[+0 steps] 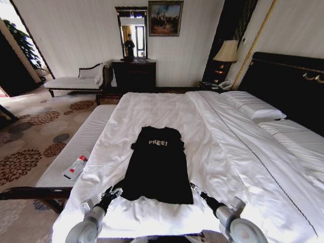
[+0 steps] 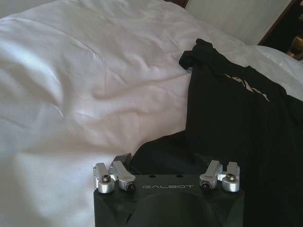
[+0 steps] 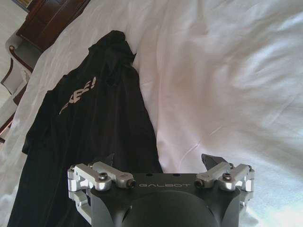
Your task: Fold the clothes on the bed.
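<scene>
The clothes are one black T-shirt [image 1: 158,167] with white "FREE!" lettering, spread flat on the bed [image 1: 212,147], collar toward the far end. My left gripper [image 1: 117,192] sits at the shirt's near left hem corner. In the left wrist view this gripper [image 2: 165,161] is open, with the black hem [image 2: 161,149] bunched between its fingers. At the near right hem corner is my right gripper [image 1: 195,188]. It is open too [image 3: 158,160]; one finger [image 3: 106,160] lies over the shirt's edge [image 3: 94,132], the other is above the white duvet.
A narrow white-cushioned bench [image 1: 81,142] runs along the bed's left side, with a red-and-white item [image 1: 76,166] on it. Pillows [image 1: 253,109] and a dark headboard [image 1: 288,86] are on the right. A dresser [image 1: 134,75] and a chaise [image 1: 76,81] stand at the far wall.
</scene>
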You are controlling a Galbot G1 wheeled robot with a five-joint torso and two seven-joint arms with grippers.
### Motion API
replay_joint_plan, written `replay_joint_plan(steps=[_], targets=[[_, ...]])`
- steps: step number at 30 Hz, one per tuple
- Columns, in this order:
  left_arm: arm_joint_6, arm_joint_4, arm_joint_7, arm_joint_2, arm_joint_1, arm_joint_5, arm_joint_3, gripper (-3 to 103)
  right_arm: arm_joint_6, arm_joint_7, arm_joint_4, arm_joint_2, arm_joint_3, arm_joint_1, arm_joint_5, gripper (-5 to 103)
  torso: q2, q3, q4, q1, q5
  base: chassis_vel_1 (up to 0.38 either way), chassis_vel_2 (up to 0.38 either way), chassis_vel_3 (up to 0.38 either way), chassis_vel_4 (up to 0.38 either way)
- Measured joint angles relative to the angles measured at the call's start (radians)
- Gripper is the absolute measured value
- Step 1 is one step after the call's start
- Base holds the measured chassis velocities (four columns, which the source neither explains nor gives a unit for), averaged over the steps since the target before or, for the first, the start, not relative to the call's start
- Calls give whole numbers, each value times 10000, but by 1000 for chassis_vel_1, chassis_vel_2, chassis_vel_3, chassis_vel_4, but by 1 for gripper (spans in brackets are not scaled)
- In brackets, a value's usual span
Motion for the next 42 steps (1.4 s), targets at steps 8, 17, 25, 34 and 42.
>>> replay_joint_plan(steps=[8,17,25,34,42], targets=[[25,-29,-72,-20,108,215,76,41,23,51,-17,-41,-7,43,53,100,0,0,0,0,0,0,0,0,0],[9,-159,-134,-56,268,318,77,14,22,53,5,-8,-50,-18,99,100,1,0,0,0,0,0,0,0,0],[-45,-297,-184,-73,369,336,20,2,-143,98,92,143,-244,-186,190,100,0,0,0,-1,-1,0,0,0,0],[-73,-409,-203,-80,441,251,-87,2,-275,9,-61,343,-548,-453,-58,100,1,0,0,-1,-1,0,0,0,0],[-78,-480,-211,-90,508,106,-246,2,-339,-8,160,493,-668,-562,-85,101,0,0,0,-1,-1,0,0,0,0]])
